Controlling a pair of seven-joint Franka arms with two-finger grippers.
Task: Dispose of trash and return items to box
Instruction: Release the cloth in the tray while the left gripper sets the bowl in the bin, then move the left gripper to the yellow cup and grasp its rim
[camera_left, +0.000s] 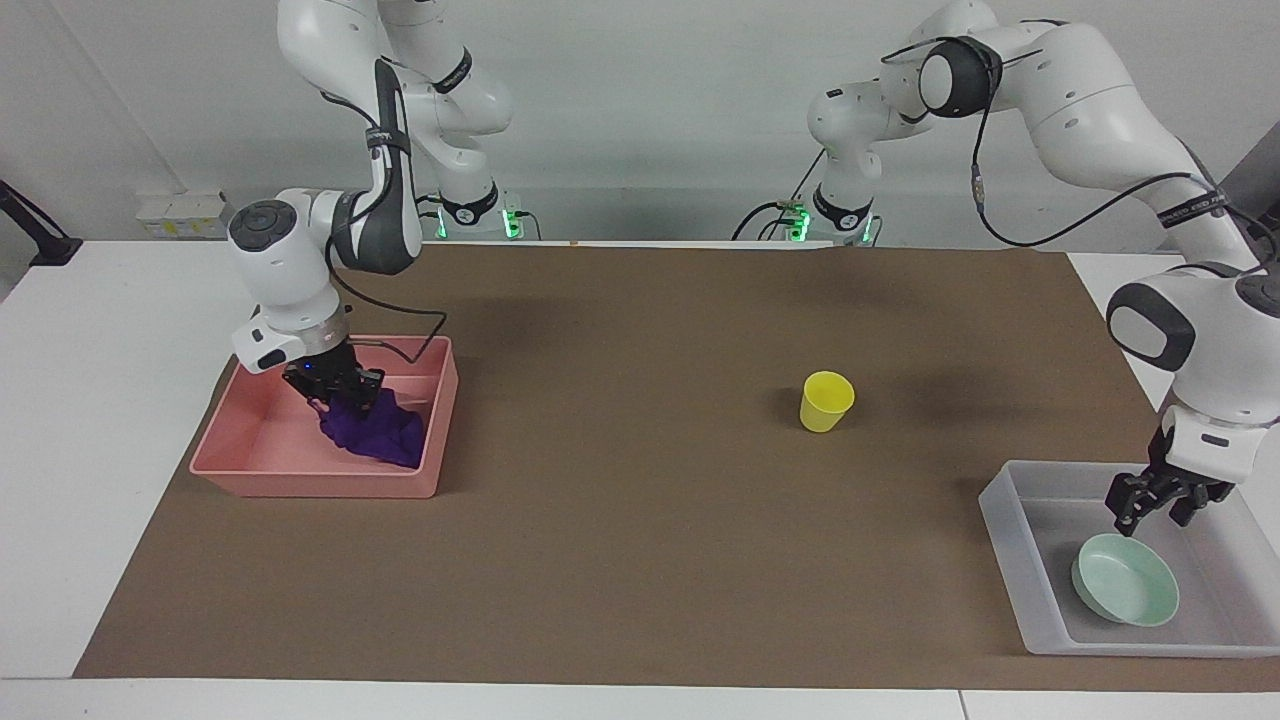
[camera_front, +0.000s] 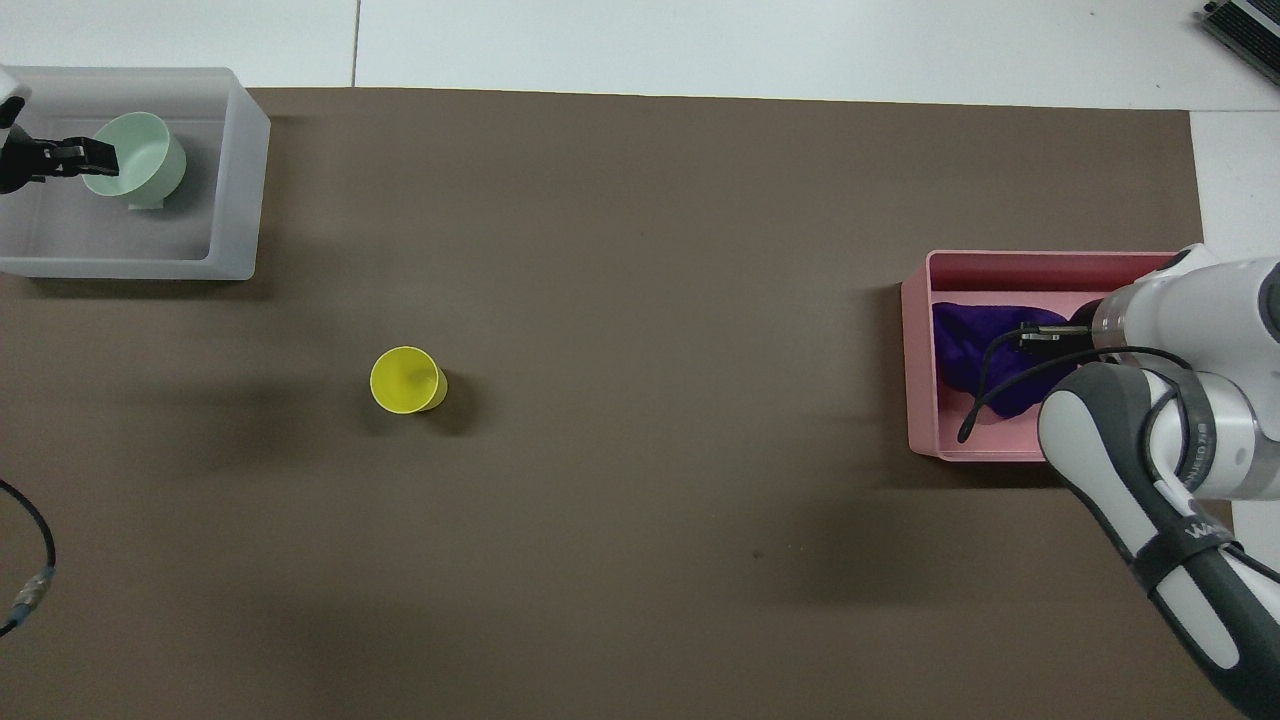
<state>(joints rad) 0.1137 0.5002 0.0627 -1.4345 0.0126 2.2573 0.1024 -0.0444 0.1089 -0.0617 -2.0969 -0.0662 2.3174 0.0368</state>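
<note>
The deep-purple rag (camera_left: 375, 437) lies heaped in the pink bin (camera_left: 310, 483) at the right arm's end of the table. My right gripper (camera_left: 335, 388) is down in the bin, at the top of the rag. The rag also shows in the overhead view (camera_front: 965, 345). The mint-green bowl (camera_left: 1125, 592) lies tilted in the translucent tray (camera_left: 1010, 545) at the left arm's end. My left gripper (camera_left: 1158, 512) is open and empty just above the tray, beside the bowl. The yellow cup (camera_left: 826, 401) stands upright on the brown mat, nearer to the robots than the tray.
A brown mat (camera_left: 620, 520) covers most of the white table. In the overhead view the cup (camera_front: 405, 380) stands alone between the tray (camera_front: 235, 180) and the pink bin (camera_front: 918, 360). A cable hangs from the right arm over the bin.
</note>
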